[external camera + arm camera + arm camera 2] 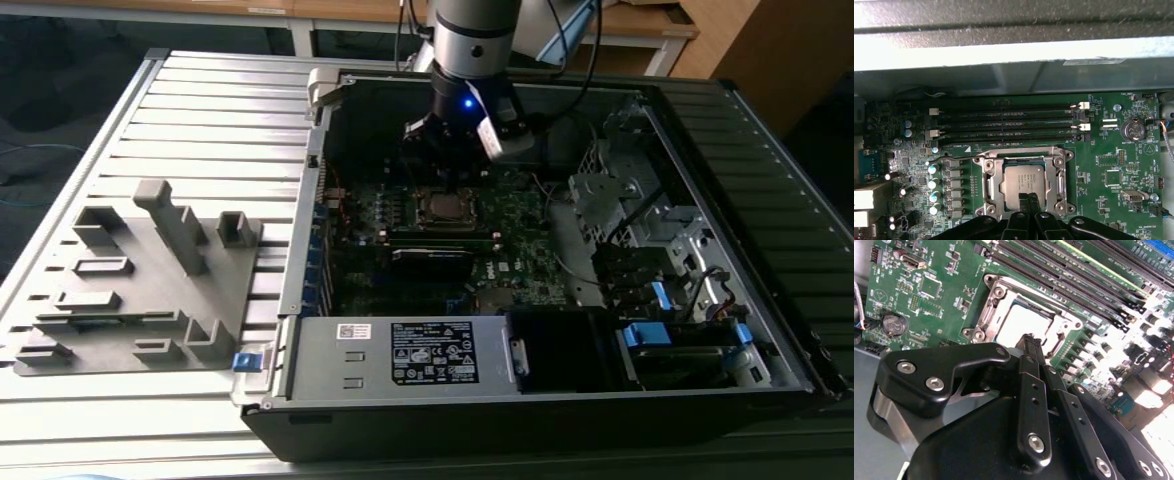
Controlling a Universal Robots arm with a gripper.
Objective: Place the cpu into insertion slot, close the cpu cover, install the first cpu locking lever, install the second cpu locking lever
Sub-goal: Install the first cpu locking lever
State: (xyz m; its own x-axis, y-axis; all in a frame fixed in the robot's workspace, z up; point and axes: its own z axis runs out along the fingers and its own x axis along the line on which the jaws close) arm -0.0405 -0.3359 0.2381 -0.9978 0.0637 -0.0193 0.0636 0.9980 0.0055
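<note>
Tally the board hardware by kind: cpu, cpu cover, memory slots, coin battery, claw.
cpu: 1
cpu cover: 1
memory slots: 8
coin battery: 1
claw: 1
Total: 12

The small square metal cpu [1023, 181] is dull silver-grey, and the thin metal-frame cpu cover [990, 175] is brighter silver. The flat printed motherboard [1104, 165] is green, with long black memory slots [1004, 116] clipped white. The jointed metal gripper [1027, 199] is matte black. In the exterior view, the ribbed plastic fixture block [134, 290] at nine o'clock is plain grey.
</note>
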